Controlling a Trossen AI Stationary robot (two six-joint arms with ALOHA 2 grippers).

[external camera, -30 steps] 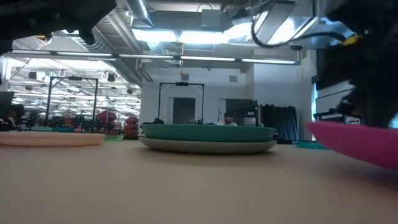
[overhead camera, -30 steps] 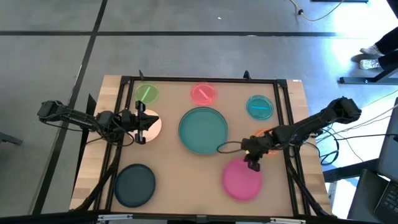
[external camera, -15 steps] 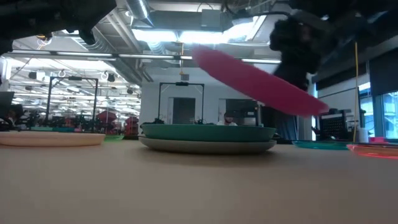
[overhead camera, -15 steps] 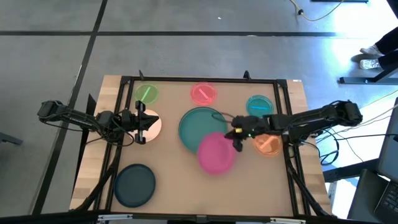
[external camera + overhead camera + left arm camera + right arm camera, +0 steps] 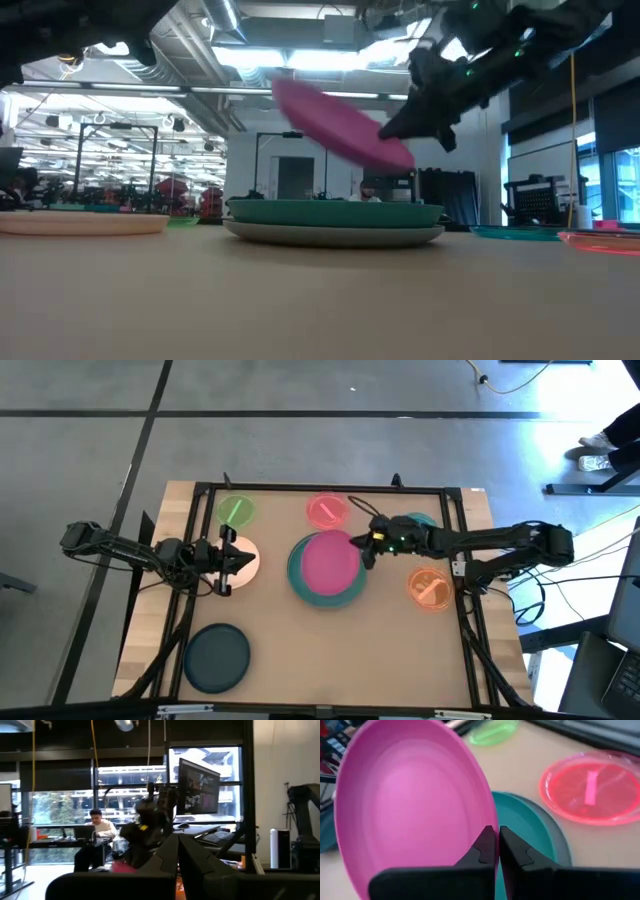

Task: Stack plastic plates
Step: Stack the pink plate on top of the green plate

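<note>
My right gripper [image 5: 365, 552] is shut on the large magenta plate [image 5: 328, 560], which hangs tilted over the teal plate [image 5: 300, 582]. The teal plate rests on the grey plate [image 5: 335, 235] at the table's middle. My left gripper [image 5: 228, 557] is shut and waits above the small white plate [image 5: 247, 560] on the left. Flat on the table lie the green plate [image 5: 236, 510], the pink plate [image 5: 327, 510], the orange plate [image 5: 430, 588] and the dark slate plate [image 5: 216, 657]. My right arm partly hides the teal-blue plate [image 5: 420, 524]. My right gripper pinches the magenta plate's rim [image 5: 491, 822] between its two fingers, on the side toward the table's right. One finger lies on the inner face, the other on the outer. The fingers reach in from the table's right. The plate is lifted clear and tilted [image 5: 340, 125] above the teal plate.
A dark frame [image 5: 320, 488] runs along the table's far and side edges. Bare tabletop [image 5: 330, 660] lies between the dark slate plate and the near right corner. A person sits in the room beyond the table, seen in the left wrist view.
My right gripper has swept from near the table's near right part toward the far edge and the left. It carried the magenta plate up from low over the table to above the teal plate. The plate has stayed tilted in the hold. The orange plate is now uncovered.
</note>
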